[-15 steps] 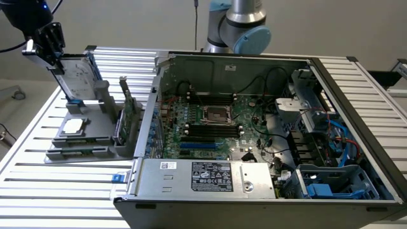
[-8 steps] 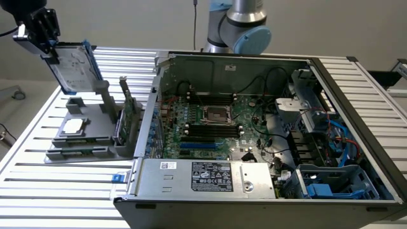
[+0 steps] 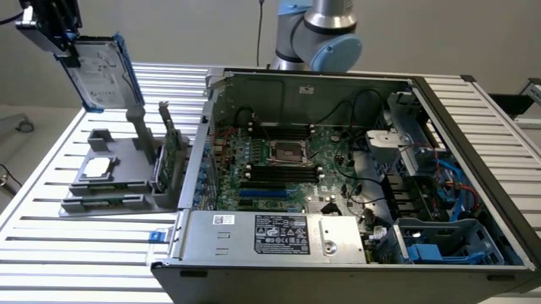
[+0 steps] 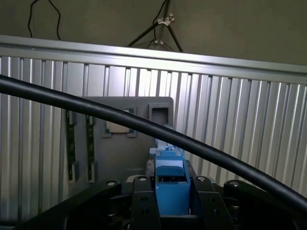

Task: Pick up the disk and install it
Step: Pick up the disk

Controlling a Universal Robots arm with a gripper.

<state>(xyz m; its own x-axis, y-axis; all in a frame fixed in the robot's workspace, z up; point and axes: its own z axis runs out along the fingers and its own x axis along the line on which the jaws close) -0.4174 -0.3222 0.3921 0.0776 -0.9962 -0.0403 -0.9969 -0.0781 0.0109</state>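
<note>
The disk (image 3: 101, 69), a silver-grey hard drive with a white label and blue carrier rails, hangs in the air at the exterior view's upper left. It is tilted and clear of the grey fixture (image 3: 110, 180) below it. My gripper (image 3: 61, 39) is shut on its upper end. In the wrist view the disk's blue rail (image 4: 171, 179) sits clamped between my gripper's (image 4: 172, 203) black fingers (image 4: 144, 203), with the grey fixture (image 4: 122, 153) far beneath on the slatted table.
The open computer case (image 3: 194, 253) lies to the exterior view's right of the fixture, showing its motherboard (image 3: 287, 158) and a blue drive cage (image 3: 448, 244) at the near right corner. The fixture carries a small silver square piece (image 3: 97, 166) and a green circuit card (image 3: 169, 142). A black cable (image 4: 96, 112) crosses the wrist view.
</note>
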